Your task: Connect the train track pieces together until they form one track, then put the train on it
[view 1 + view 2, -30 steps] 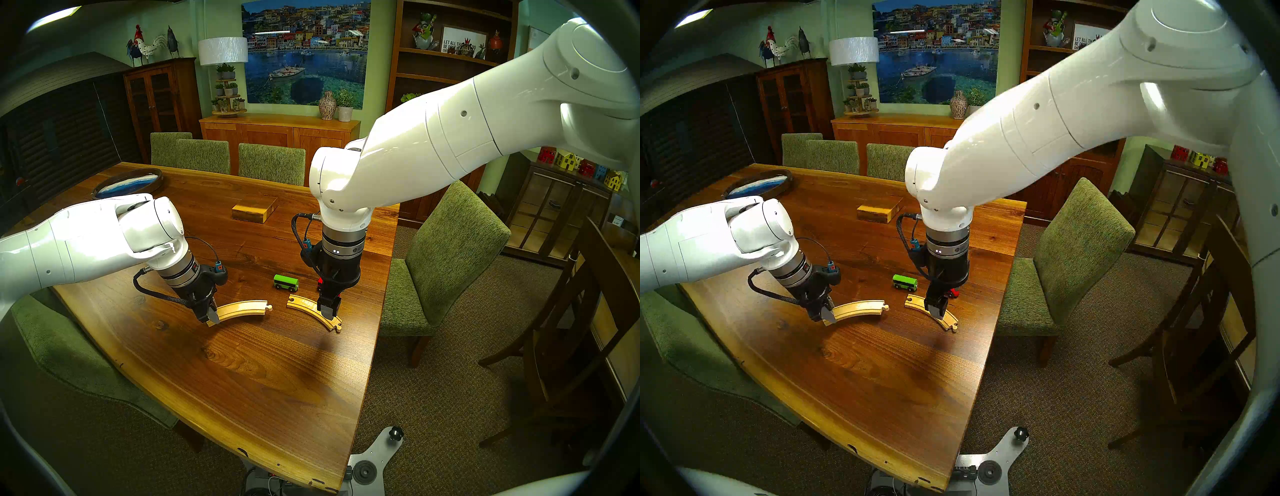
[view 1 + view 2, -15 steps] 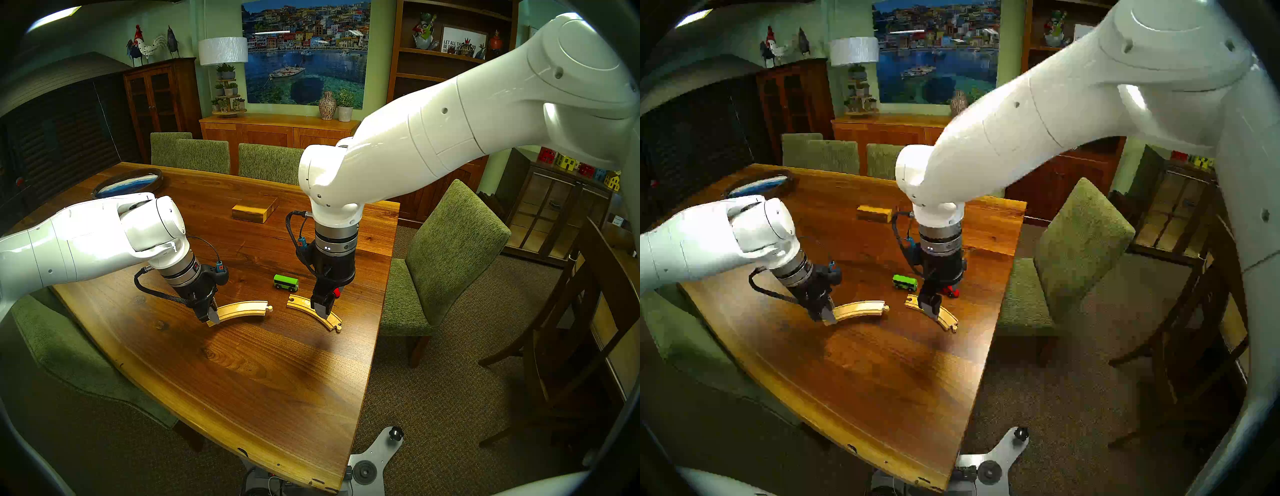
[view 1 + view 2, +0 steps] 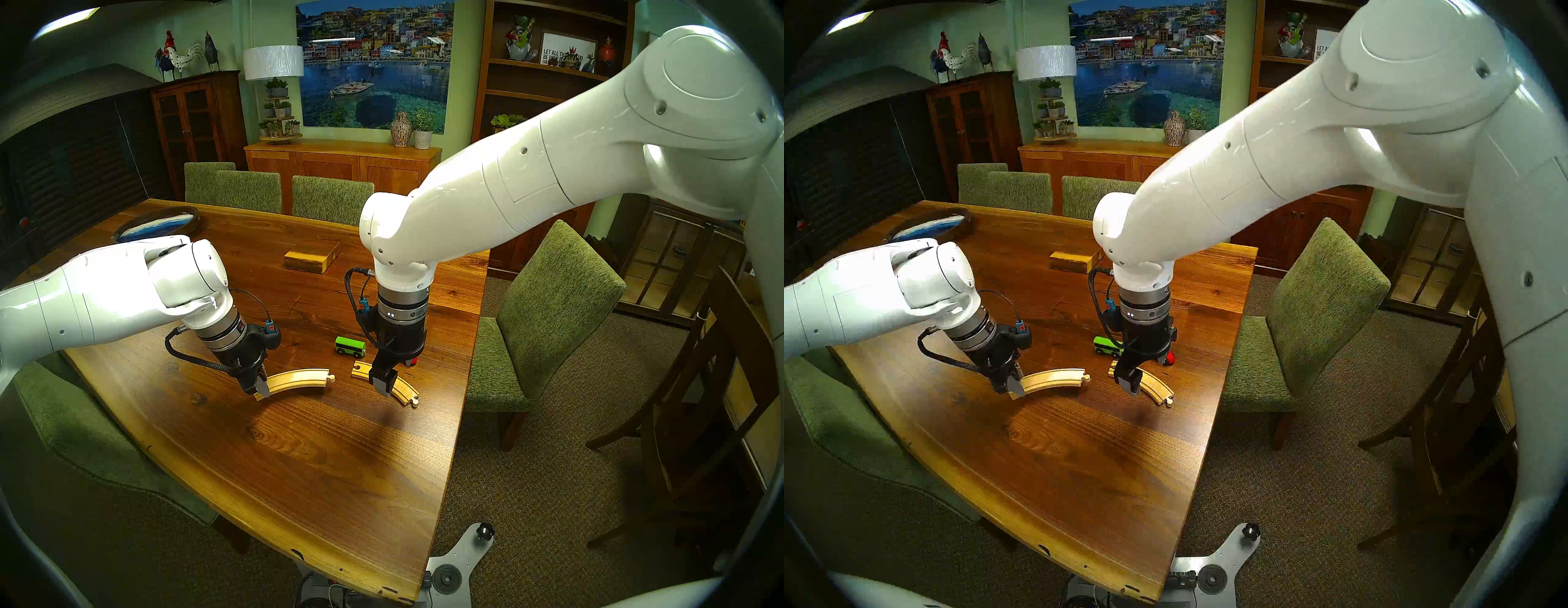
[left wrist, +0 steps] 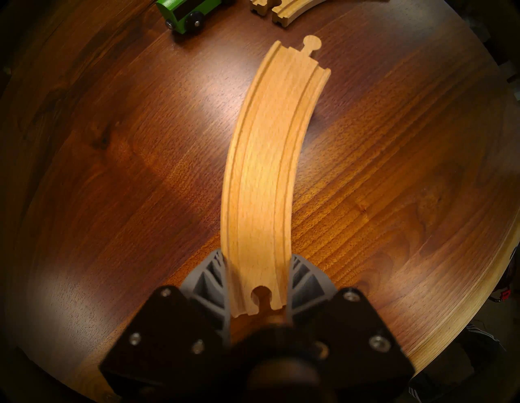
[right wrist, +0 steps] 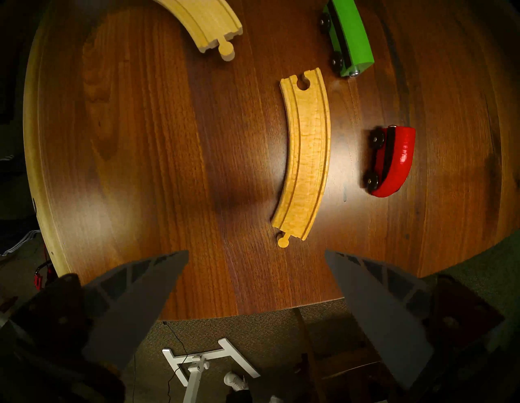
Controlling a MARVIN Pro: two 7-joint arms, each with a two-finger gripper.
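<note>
Two curved pale-wood track pieces lie apart on the table. My left gripper (image 4: 257, 281) is shut on the socket end of the left piece (image 4: 267, 157), whose peg points at the socket of the right piece (image 5: 306, 157). A small gap separates left piece (image 3: 297, 380) and right piece (image 3: 405, 388). My right gripper (image 3: 384, 382) hangs open just above the right piece, with nothing between its fingers (image 5: 146, 295). The green carriage (image 3: 350, 346) stands behind the gap. The red engine (image 5: 392, 161) stands beside the right piece, mostly hidden behind my right gripper in the head views.
A rectangular wooden block (image 3: 312, 257) lies farther back on the table. A round blue tray (image 3: 157, 225) sits at the far left. Green chairs (image 3: 547, 305) stand around the table. The table's right edge (image 3: 462, 407) is close to the right piece.
My right arm has moved left along the right track piece, uncovering its peg end and hiding most of the red engine. The left arm and its piece have stayed put.
</note>
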